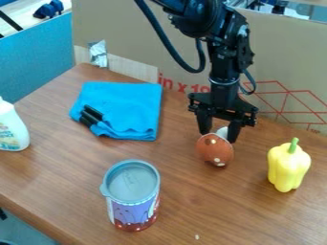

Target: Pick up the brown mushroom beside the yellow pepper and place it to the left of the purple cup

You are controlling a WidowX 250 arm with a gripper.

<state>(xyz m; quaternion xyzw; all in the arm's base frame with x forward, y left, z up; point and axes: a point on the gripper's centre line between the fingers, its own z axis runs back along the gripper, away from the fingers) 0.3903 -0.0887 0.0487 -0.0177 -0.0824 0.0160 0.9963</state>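
we saw the gripper [219,136] open, its fingers [203,123] apart. the mushroom [215,150] was right by its tips at six o'clock, its white stem [222,132] pointing to one o'clock between them. the pepper [288,166] sat at four o'clock.

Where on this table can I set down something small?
Bare wood lies between the lidded can and the yellow pepper, and between the blue cloth and the white bottle. It is crowded around the gripper and spotted brown toy.
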